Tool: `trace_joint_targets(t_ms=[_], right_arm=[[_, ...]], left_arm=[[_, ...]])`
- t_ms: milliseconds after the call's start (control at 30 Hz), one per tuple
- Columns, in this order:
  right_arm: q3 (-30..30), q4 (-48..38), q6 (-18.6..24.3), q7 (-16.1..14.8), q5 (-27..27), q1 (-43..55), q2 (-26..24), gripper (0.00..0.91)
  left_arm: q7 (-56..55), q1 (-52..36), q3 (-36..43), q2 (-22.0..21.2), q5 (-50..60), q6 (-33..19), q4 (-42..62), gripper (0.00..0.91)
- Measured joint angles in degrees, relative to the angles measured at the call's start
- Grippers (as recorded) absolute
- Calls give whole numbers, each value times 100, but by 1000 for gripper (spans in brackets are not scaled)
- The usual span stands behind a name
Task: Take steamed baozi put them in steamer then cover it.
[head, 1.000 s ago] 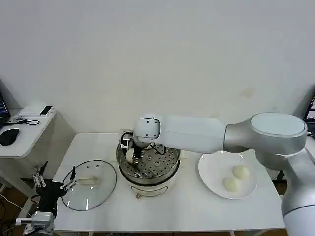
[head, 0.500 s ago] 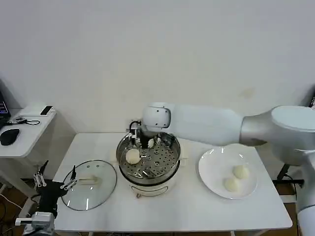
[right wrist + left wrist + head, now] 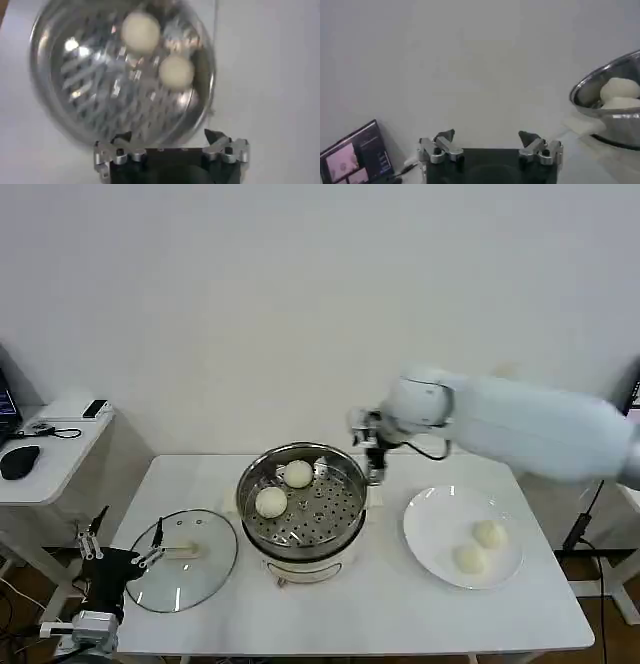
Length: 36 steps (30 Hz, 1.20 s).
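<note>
On the white table (image 3: 350, 609), the empty, spread-jawed right gripper (image 3: 372, 452) hangs between steamer (image 3: 255, 529) and plate (image 3: 425, 554), whose two baozi (image 3: 489, 534) lie to its right; left gripper (image 3: 120, 562), jaws apart, idles by the cover (image 3: 205, 569).

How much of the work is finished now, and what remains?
Done: two baozi lie in the steamer. In hand: nothing; the right claw, open, is beside the steamer; the left claw is open near the cover. Left: two buns on the plate, then covering.
</note>
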Motion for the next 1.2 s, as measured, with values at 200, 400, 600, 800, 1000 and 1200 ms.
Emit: trace_joint_targets(t_ms=[200, 400, 600, 800, 1000, 1200], right_arm=[[118, 281, 458, -215, -626, -368, -950, 907], [529, 376, 832, -400, -1280, -1075, -1713, 907], [1131, 414, 1110, -522, -1794, -1955, -2227, 907], [1838, 317, 1278, -554, -2159, -2918, -2412, 907], [2414, 129, 1361, -574, -2337, -3660, -2355, 907], [2673, -35, 1369, -560, -2431, -4030, -2164, 907]], left_arm=[[1, -6, 87, -26, 52, 0, 34, 907], [1, -10, 162, -28, 88, 0, 57, 907], [1, -6, 191, -32, 107, 0, 111, 907], [1, 12, 189, -31, 127, 3, 111, 907], [1, 48, 137, -16, 131, 20, 83, 907], [4, 61, 106, -41, 149, 36, 79, 907]])
